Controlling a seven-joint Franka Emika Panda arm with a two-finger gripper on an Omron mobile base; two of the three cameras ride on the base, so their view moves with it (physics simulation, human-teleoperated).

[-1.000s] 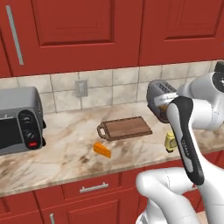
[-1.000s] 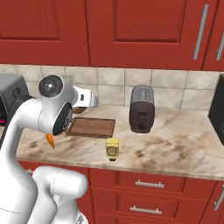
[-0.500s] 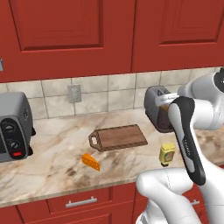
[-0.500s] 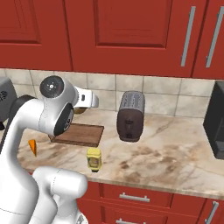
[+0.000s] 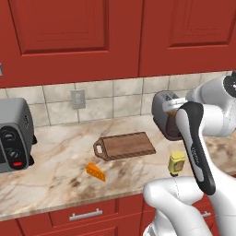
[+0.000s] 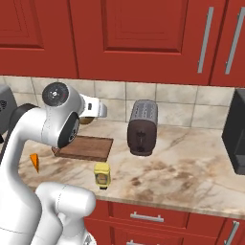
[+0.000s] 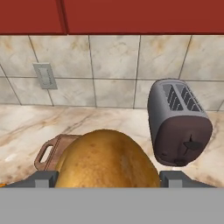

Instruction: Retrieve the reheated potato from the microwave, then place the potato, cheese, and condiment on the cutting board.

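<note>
Now gripper (image 7: 107,178) holds potato (image 7: 107,159) above cutting board (image 5: 126,145).

The tan-brown potato (image 7: 107,159) sits between the tool's (image 7: 107,178) two fingers, above the counter. The dark wooden cutting board (image 5: 124,145) lies flat, handle left; orange cheese wedge (image 5: 96,171) near-left of it, yellow condiment bottle (image 5: 177,163) upright near-right. The dark microwave (image 6: 235,139) stands far right.

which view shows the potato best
The hand view: the potato looms large and tan between the gripper's fingers. In the left base view a sliver peeks past the arm; in the right base view a brown edge shows under the hand.
</note>
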